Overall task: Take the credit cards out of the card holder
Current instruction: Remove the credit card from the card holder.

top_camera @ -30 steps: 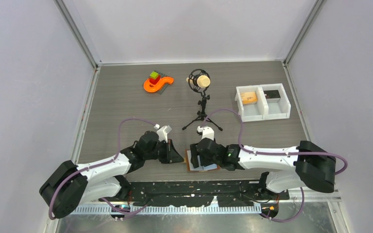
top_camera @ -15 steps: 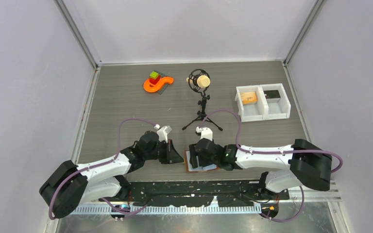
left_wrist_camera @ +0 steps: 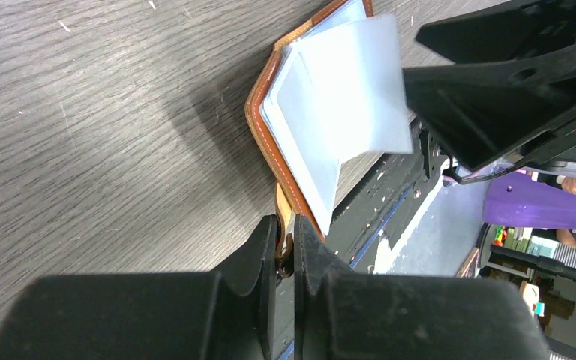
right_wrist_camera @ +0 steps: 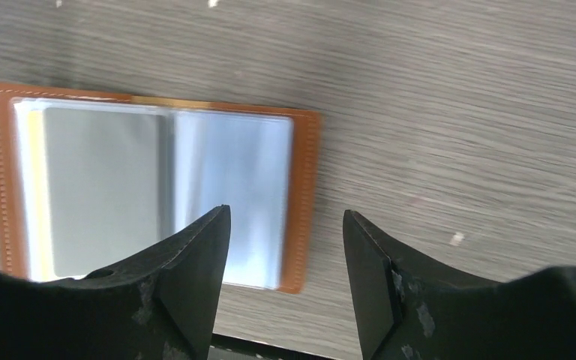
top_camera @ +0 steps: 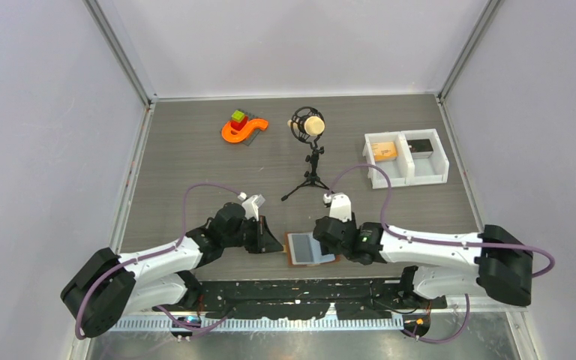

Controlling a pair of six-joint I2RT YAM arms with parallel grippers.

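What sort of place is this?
Probably a lab robot cell: a table boxed in by plain walls, left arm and right arm bolted at its near edge, and unrelated props like a microphone stand and white bin.

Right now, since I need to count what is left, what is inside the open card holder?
Pale glossy sleeves fill the card holder, one leaf standing up; a thin yellow edge shows at one side. Whether cards sit in them cannot be seen.

1. The left arm (top_camera: 157,259) has white shells, black joints and a bulky black shoulder.
2. The right arm (top_camera: 435,244) looks the same.
3. A purple cable (top_camera: 208,185) loops over each.
4. The left hand (left_wrist_camera: 285,232) and right hand (right_wrist_camera: 286,217) are matte black, with wedge-shaped fingers.
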